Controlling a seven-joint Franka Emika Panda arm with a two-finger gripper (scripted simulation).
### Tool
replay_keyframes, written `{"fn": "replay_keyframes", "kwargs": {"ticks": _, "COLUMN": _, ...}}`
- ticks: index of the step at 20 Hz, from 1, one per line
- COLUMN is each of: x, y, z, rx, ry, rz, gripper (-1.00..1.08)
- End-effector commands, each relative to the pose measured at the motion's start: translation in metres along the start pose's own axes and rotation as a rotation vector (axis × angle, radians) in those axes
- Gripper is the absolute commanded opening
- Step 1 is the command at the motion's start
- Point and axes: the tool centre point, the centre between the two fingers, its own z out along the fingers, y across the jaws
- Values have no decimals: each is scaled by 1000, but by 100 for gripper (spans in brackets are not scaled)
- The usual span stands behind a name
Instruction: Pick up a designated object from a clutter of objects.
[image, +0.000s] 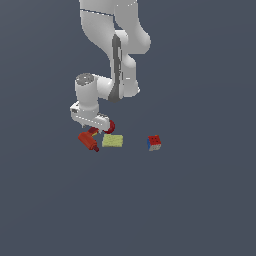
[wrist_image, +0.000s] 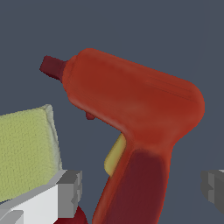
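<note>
Wrist view: we see the red-orange drill (wrist_image: 135, 105) filling the picture, its thick body tapering to a dark red nozzle (wrist_image: 52, 66), its darker handle (wrist_image: 131, 188) running between the two grey fingertips (wrist_image: 70, 188).
Drill position: in the exterior view we find the drill (image: 88, 140) lying on the dark surface (image: 190, 200), directly under the claw (image: 95, 128), at the exterior view's left end of the clutter.
Claw state: we judge it released; the fingertips stand wide apart on either side of the handle, and neither appears to touch it.
Neighbours: the yellow-green pad (image: 113, 141) lies just beside the drill; the red ball (image: 110, 127) sits close behind it, partly hidden by the claw; the multicoloured cube (image: 154, 143) stands well apart toward the exterior view's right.
Step in hand: we take it as the final approach, the claw straddling the handle with the grasp not yet made.
Next move: we expect a short descent if any, then a firm close across the handle, keeping the nearer finger off the pad (wrist_image: 26, 153) before lifting straight up.
</note>
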Motion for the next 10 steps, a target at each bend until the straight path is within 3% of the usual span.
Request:
{"fn": "replay_keyframes", "kwargs": {"ticks": 1, "x": 0, "y": 0, "z": 1, "rx": 0, "ry": 0, "rz": 0, "gripper": 108}}
{"fn": "replay_keyframes", "kwargs": {"ticks": 10, "x": -1, "y": 0, "z": 23, "rx": 1, "ry": 1, "rz": 1, "gripper": 108}}
